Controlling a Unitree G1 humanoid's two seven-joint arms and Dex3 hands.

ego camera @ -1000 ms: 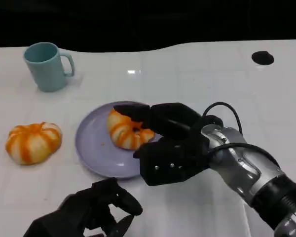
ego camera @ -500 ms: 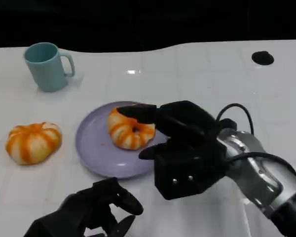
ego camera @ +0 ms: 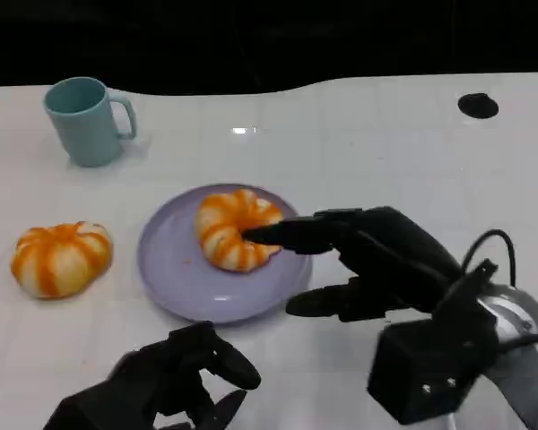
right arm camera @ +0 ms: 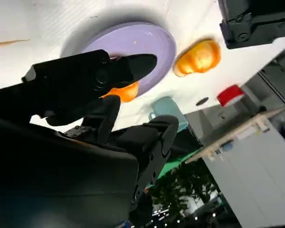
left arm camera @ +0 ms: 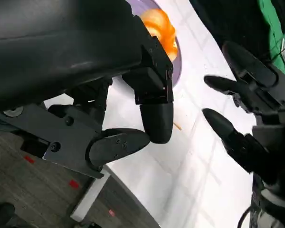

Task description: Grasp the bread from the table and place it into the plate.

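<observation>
White worktop (ego camera: 386, 143), glossy, with blackness beyond its far edge.

At the near edge, towards the left: left hand (ego camera: 175, 381), curled in on itself, nothing held. Probably parked low there to keep out of the other arm's way.

Near the near right corner: right hand (ego camera: 377, 260), raised off the worktop and reaching towards the middle. Fingers (ego camera: 287, 235) spread wide, nothing between them. One fingertip right at the near side of the bread (ego camera: 236, 228); touching or just short of it, impossible to tell. Seen from the right wrist, the same spread, with orange crust just past the fingertips. Looks like a hand opened to let go, now closing again.

At the middle of the worktop: lilac plate (ego camera: 175, 269), flat and shallow. Holds the bread and nothing else. Bread towards the plate's far right part, inside the rim, resting on its own, ring side up. Judged by that, placement done for this piece.

Towards the left edge, well apart from the plate: other roll (ego camera: 61, 258), same orange-and-white stripes, lying straight on the worktop. Possibly next to go.

Near the far left corner: teal mug (ego camera: 83, 119), upright, handle turned towards the middle. Contents not to be told from this angle.

Near the far right corner: small black disc (ego camera: 477, 105), flat on the surface.
</observation>
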